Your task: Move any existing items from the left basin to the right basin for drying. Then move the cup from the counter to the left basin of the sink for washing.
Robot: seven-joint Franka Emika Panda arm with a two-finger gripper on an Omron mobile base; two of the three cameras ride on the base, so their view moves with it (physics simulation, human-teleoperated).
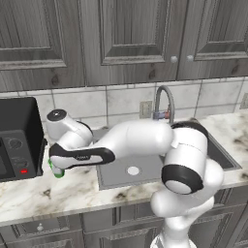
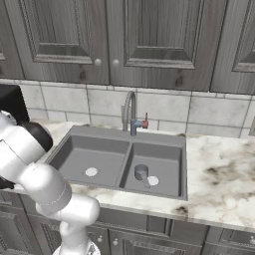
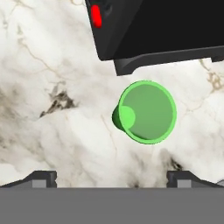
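Hovering over the small bright green plastic tumbler [image 3: 148, 112] near the marble counter's [image 3: 57, 131] left end, gripper [image 3: 112, 177] spread wide, empty. Grey metal handled cup [image 2: 141, 173] is sitting in the right basin [image 2: 167, 155]; second step is beginning. Next: descend, straddle the rim.

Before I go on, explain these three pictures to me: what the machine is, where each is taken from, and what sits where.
The machine is a white robot arm on a driving base, in a rendered kitchen. Two pictures come from cameras on the base, looking over the arm from behind left and behind right. The third looks down from the arm's hand. Its tool is open and holds nothing; it hangs over a green cup that stands on the marble counter beside a black microwave. The right base view shows the double sink: the left basin holds nothing, and a grey metal cup is in the right basin.
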